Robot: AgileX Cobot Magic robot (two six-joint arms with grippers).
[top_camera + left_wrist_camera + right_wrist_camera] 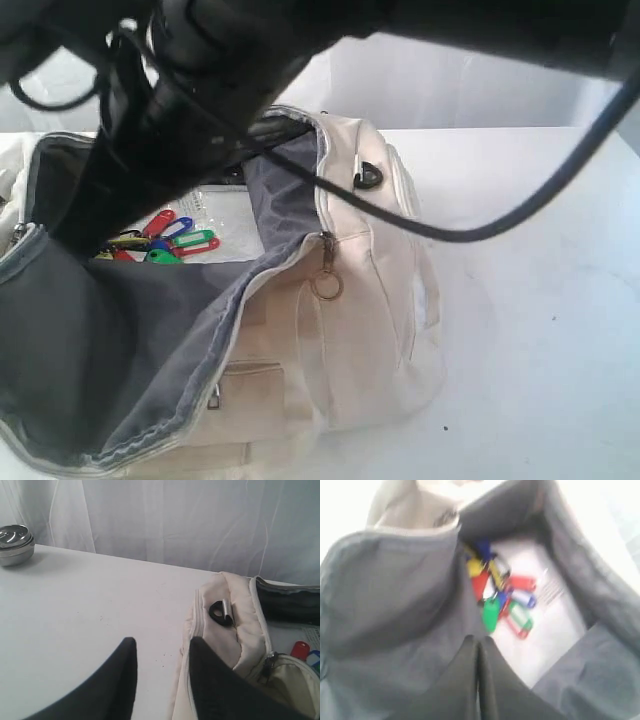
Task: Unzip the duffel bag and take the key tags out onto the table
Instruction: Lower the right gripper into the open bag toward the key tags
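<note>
Grey lining [130, 330] is laid bare across the wide mouth of the bag [370, 330], so the unzipping is judged done and the fetching of the tags [502, 597] is taken as the step in hand. The tags are seen inside the bag, on its floor, bunched in red, yellow, blue and green and lying partly over a white label [225, 215]; none has yet been brought to the tabletop [540, 330]. The right hand [478, 642] is held above the opening, aimed down toward the bunch but apart from it, its fingers pressed together with nothing between them. For the next move the fingers would have to be parted, lowered past the slack lining at one side, and closed on a ring or a tag rather than on the label. The left hand [161, 647] is held spread and empty over the tabletop at the bag's end, with nothing seen to be touched. A metal bowl [15, 545] is seen well apart.
</note>
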